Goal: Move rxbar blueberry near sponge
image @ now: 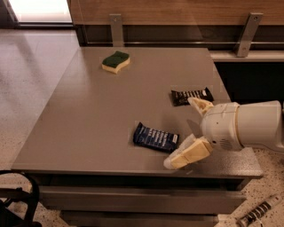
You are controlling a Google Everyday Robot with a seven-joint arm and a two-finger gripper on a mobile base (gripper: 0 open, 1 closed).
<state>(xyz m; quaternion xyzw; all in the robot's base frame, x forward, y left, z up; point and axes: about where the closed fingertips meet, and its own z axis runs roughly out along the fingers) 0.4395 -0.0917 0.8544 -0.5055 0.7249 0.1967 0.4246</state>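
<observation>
A grey-brown table [88,115] is standing on a pale speckled floor [26,66], with a wooden wall panel [177,11] and two metal brackets running along the back. I am reaching in from 3 o'clock, and my gripper [180,132] is hanging over the table's 4 o'clock area with its two cream fingers spread wide apart and gripping nothing. The rxbar blueberry [155,137] is lying flat at about 5 o'clock from the table's middle. Its right end is sitting just beside my lower finger [188,154]; I cannot tell whether they are touching. My upper finger [200,105] is overlapping the near edge of a black-wrapped bar [191,95] at 3 o'clock. The sponge [116,61] is resting green side up at 11 o'clock, well apart from the blue bar.
</observation>
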